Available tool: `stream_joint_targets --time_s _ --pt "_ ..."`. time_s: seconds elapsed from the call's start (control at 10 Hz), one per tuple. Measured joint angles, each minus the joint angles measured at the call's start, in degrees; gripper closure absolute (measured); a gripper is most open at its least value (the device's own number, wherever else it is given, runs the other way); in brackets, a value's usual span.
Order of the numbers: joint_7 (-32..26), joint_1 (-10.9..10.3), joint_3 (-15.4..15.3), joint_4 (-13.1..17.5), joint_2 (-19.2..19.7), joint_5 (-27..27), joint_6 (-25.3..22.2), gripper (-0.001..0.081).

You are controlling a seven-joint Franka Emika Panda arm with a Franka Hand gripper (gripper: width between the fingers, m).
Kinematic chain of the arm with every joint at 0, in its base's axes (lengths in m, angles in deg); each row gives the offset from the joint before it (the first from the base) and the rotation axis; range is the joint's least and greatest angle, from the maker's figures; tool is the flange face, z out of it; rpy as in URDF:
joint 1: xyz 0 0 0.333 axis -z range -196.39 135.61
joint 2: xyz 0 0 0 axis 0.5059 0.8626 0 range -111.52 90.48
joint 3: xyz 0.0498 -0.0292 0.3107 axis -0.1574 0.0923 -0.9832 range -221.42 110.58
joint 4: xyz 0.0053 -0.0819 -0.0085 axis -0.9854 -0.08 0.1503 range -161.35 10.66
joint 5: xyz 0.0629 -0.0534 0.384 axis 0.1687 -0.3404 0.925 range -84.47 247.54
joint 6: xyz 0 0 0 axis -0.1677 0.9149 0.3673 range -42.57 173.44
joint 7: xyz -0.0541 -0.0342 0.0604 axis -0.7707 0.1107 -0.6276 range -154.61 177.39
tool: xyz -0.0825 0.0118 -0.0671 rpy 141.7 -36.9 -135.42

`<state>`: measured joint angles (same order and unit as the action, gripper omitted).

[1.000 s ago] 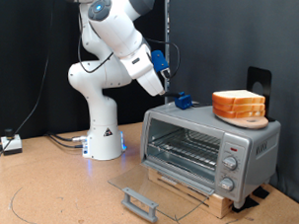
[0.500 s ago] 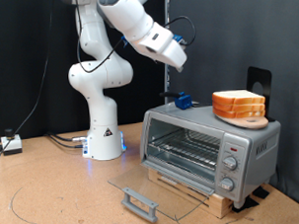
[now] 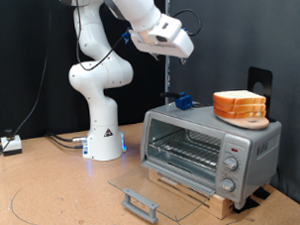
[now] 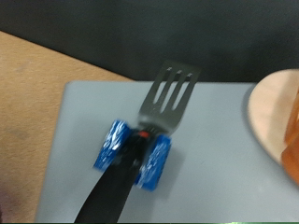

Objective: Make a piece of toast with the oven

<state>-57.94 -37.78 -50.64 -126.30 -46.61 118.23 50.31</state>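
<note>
The silver oven stands at the exterior view's right with its glass door folded down flat and the wire rack bare. No single piece of toast shows; only a stack of bread slices rests on the oven's top, and its edge shows in the wrist view. My gripper hangs high in the air above the oven's far corner, with nothing seen between its fingers. The fingers do not appear in the wrist view.
A slotted black spatula lies across a small blue block on the oven's grey top, also visible as the blue block. The door's bar handle juts out over the table. The white robot base stands behind.
The arm has swung up and towards the exterior view's right, from close beside the spatula and blue block to high above the oven. Nothing on the oven has moved.
</note>
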Motion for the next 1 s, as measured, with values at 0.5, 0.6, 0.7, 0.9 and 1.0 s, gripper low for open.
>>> stream_joint_targets --time_s 0.5,0.6,0.7,0.9,1.0 --pt "9.6 0.2 -6.2 -5.8 -13.1 5.0 4.9 0.0002" --pt "13.7 0.5 -6.8 -6.2 -15.1 5.0 4.9 0.0002" --pt "16.2 1.1 -6.9 -6.5 -16.4 5.0 4.9 0.0002" --pt "18.3 2.6 -6.9 -6.9 -17.7 4.0 4.9 0.0002" --pt "18.4 3.0 -6.9 -7.1 -17.7 2.5 4.3 0.0002"
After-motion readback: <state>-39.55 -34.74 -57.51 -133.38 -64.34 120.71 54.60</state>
